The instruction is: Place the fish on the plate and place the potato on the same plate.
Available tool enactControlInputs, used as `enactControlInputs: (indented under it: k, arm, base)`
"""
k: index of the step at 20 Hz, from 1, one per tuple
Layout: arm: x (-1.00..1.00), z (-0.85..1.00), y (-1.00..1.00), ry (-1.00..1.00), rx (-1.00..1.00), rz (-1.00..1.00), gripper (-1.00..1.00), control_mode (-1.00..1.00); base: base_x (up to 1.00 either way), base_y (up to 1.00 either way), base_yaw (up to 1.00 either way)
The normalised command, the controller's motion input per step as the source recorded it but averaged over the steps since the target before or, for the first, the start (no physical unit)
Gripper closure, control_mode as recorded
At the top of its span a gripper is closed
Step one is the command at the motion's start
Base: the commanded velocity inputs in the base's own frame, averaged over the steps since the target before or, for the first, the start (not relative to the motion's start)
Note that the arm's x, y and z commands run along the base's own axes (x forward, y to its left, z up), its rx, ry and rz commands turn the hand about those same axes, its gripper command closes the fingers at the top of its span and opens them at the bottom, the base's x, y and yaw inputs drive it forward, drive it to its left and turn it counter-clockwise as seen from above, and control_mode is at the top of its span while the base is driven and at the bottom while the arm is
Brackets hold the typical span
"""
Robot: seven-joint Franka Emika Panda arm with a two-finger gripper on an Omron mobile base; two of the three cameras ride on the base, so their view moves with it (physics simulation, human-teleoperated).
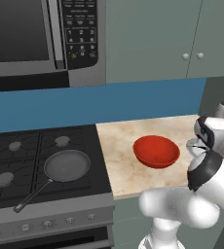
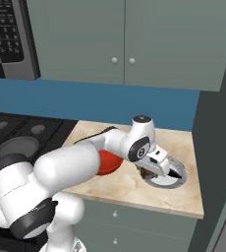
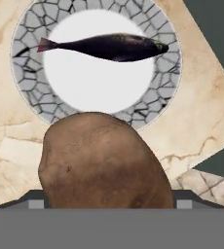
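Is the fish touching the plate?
Touching. In the hand view the fish lies flat across the plate, no gap showing.

The white arm reaches forward and to the right from its base, elbow bent, wrist turned down. Its gripper [image 2: 147, 173] points at the counter, jaws spread wide around a potato [image 3: 104, 163] held between them.

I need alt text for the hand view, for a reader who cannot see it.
A large brown potato held in the gripper fills the foreground, above a round plate with a cracked grey rim. A dark fish lies across the plate's white centre, on a marble counter.
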Motion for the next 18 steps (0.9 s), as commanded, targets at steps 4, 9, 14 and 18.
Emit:
enactControlInputs:
  k: [4, 9, 14, 18]
  arm:
    - [0.22, -0.05, -0.37, -0.03, 0.09, 0.06, 1.0, -1.0]
    - [0.36, -0.01, -0.01, 0.01, -0.01, 0.0, 1.0, -1.0]
    - [0.19, -0.19, 0.01, 0.0, 0.0, 0.0, 1.0, -1.0]
    - [0.01, -0.31, 0.01, 0.0, 0.0, 0.0, 1.0, -1.0]
  base:
    - [0.0, 0.0, 0.0]
    - [0.0, 0.0, 0.0]
    - [0.0, 0.0, 0.0]
    - [0.0, 0.0, 0.0]
